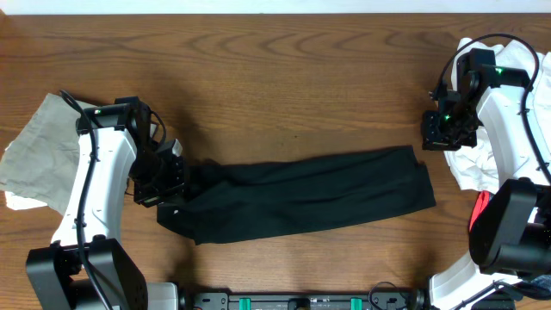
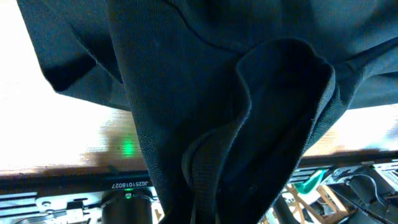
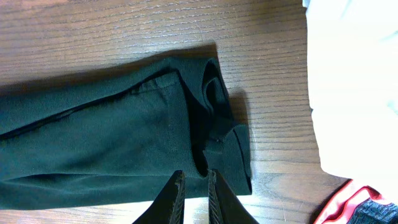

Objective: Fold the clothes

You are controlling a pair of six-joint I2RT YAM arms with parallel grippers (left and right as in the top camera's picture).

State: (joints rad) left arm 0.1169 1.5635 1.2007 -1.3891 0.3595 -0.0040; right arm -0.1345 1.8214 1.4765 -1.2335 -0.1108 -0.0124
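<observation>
On the table (image 1: 284, 77), centre: black shirt (image 1: 318, 194) as a long strip, long axis left-right. At its left end, left gripper (image 1: 159, 179): grip buried in cloth; judged clamped on the shirt, given fabric hanging lifted in wrist view. Just beyond the right end, apart from it, right gripper (image 1: 448, 129): fingers (image 3: 176, 198) almost together, empty, nearer that free end. Khaki garment (image 1: 34, 146) far left, white garment (image 3: 354, 93) far right. No bins or trays in view
</observation>
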